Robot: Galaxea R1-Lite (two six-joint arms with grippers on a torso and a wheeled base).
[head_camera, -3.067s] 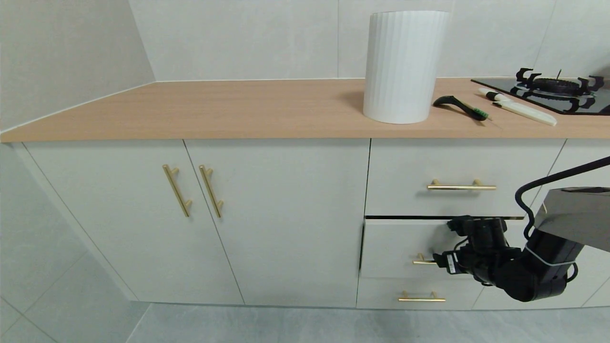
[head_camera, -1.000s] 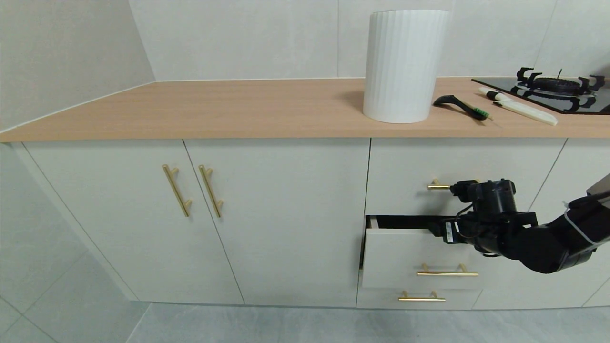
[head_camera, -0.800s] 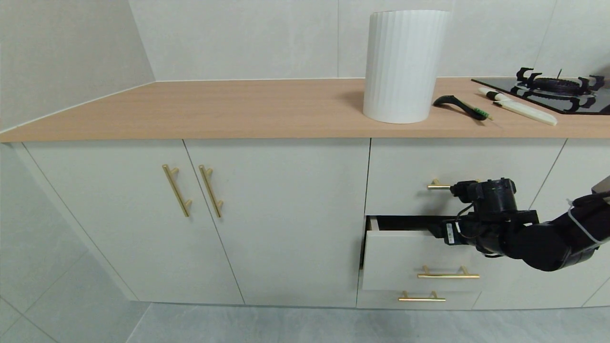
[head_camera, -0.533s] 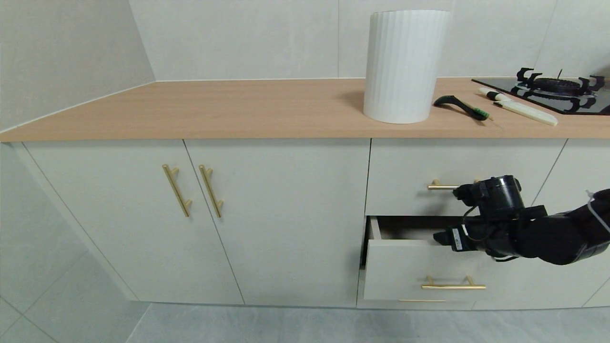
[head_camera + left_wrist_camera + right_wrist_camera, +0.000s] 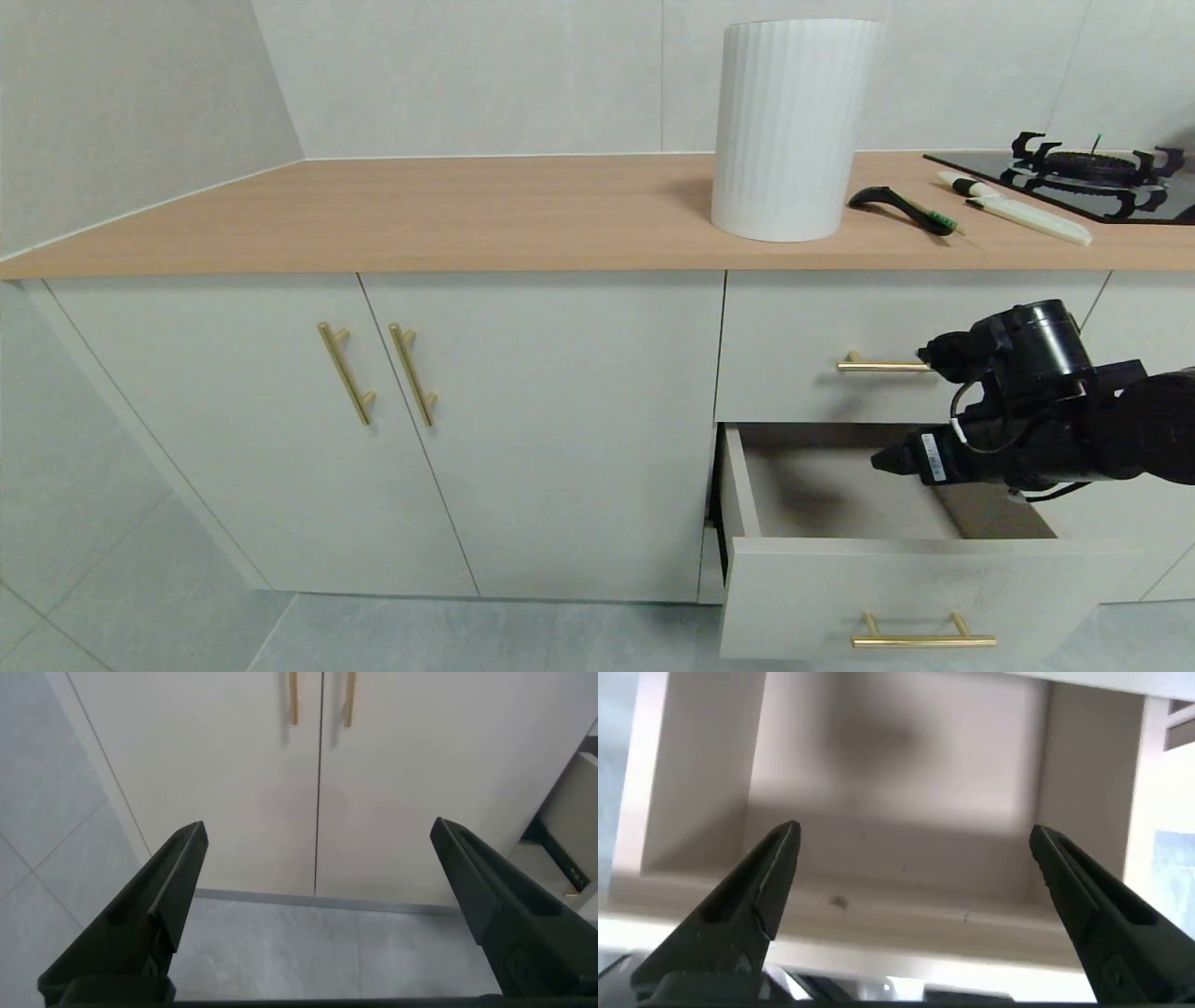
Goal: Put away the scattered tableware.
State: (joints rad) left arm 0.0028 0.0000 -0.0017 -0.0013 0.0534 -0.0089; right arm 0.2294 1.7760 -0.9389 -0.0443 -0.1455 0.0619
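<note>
On the wooden counter [image 5: 467, 210] lie a black peeler with a green tip [image 5: 901, 207] and a white knife [image 5: 1013, 210], right of a tall white ribbed container [image 5: 789, 131]. Below them the middle drawer [image 5: 915, 583] stands pulled far out, its inside [image 5: 896, 793] bare. My right gripper [image 5: 896, 457] hangs open just above the drawer's cavity, its fingers [image 5: 747, 905] spread wide with nothing between them. My left gripper [image 5: 318, 915] is open too, low before the cabinet doors [image 5: 318, 775], facing them.
A black gas hob [image 5: 1092, 173] sits at the counter's far right, beside the knife. The top drawer [image 5: 896, 327] is closed, its gold handle [image 5: 878, 366] just behind my right wrist. Grey floor tiles [image 5: 140, 579] lie open to the left.
The middle drawer has slid far out, from a narrow gap to wide open. My right gripper drew back with it, then rose a little above the cavity.
</note>
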